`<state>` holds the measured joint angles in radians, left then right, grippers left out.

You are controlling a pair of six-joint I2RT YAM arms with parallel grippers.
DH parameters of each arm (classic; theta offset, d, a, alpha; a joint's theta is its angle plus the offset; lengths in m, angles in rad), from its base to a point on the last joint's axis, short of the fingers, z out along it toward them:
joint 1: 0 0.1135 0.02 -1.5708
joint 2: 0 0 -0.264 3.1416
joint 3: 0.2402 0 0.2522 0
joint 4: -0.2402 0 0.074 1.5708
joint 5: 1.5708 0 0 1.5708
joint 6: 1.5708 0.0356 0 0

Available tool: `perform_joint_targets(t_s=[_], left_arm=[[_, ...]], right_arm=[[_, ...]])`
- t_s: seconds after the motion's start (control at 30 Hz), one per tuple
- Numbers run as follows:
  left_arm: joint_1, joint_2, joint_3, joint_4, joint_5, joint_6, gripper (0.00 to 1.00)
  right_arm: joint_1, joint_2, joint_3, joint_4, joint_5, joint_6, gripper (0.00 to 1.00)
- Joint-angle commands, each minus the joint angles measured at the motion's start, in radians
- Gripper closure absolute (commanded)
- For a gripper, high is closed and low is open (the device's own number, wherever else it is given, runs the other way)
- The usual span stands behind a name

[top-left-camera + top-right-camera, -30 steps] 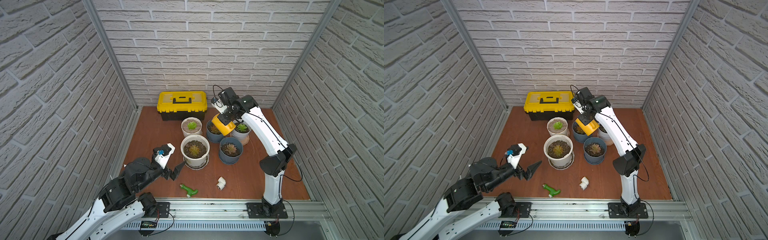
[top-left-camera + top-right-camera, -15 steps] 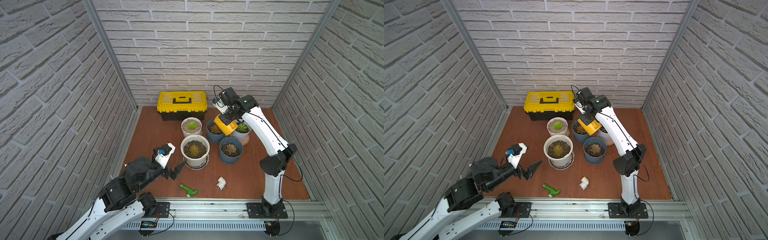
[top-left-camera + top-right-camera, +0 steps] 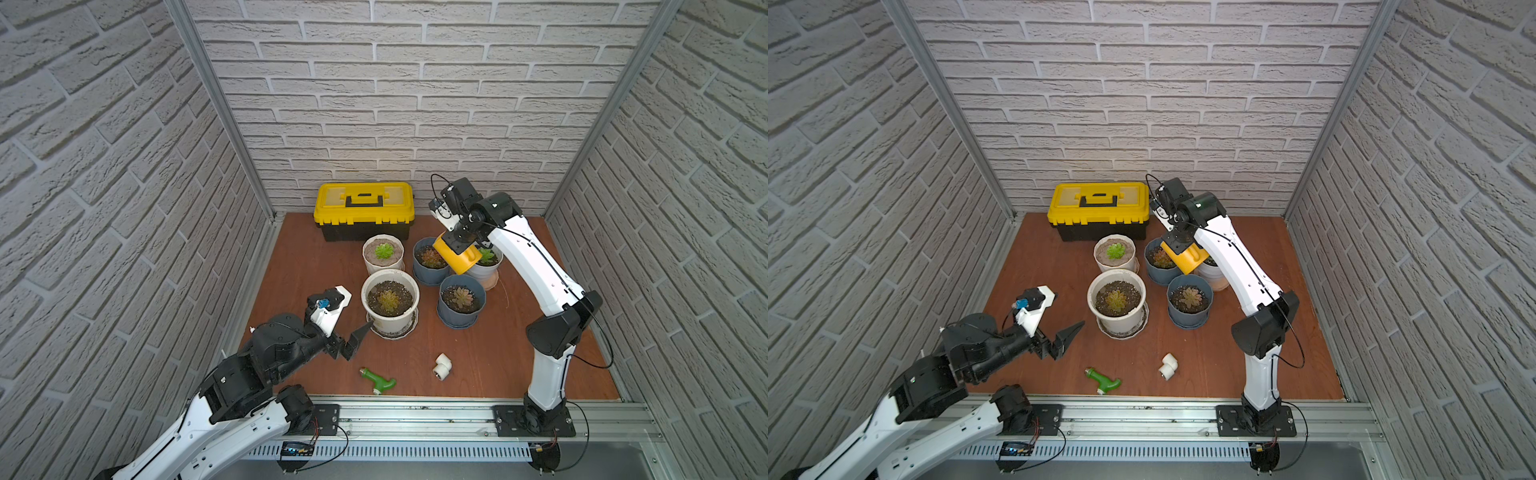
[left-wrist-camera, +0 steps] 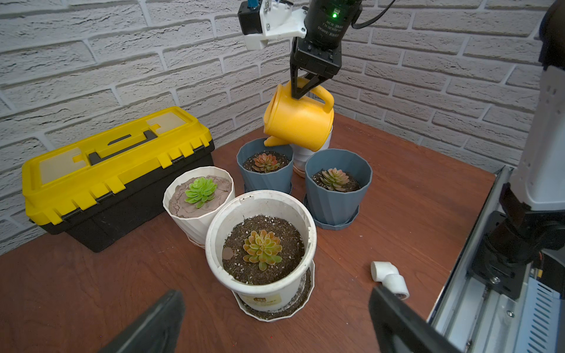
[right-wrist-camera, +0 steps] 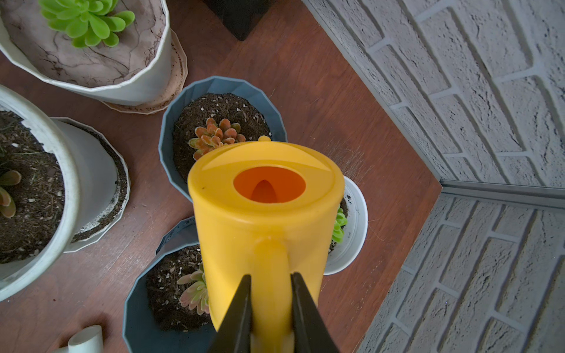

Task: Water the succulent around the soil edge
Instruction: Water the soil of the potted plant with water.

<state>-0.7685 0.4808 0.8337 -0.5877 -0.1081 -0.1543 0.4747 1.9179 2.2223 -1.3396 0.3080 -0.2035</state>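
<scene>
while the right gripper (image 4: 301, 91) clenches the handle of the tilted yellow watering can (image 4: 298, 122), its spout (image 4: 272, 141) hangs over the soil at 2 o'clock of the succulent (image 4: 265, 162) in the rear blue pot (image 4: 264, 183); the left gripper (image 3: 355, 338) hovers released at 8 o'clock of the large white pot (image 3: 390, 322).

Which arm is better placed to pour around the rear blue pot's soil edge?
Right. The right gripper is shut on the handle of the yellow watering can, whose spout hangs over the soil edge in the rear blue pot. The left gripper is open and empty beside the large white pot.
</scene>
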Motion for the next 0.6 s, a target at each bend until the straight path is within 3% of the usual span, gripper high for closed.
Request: perform_joint_targets(t_s=[0.0, 0.57], left_arm=[[0.006, 0.004, -0.007, 0.025, 0.006, -0.005, 0.02], [0.006, 0.008, -0.008, 0.022, -0.002, -0.006, 0.02]], right_arm=[[-0.007, -0.069, -0.02, 0.024, 0.024, 0.019, 0.98], [-0.007, -0.169, -0.149, 0.03, 0.008, 0.027, 0.98]])
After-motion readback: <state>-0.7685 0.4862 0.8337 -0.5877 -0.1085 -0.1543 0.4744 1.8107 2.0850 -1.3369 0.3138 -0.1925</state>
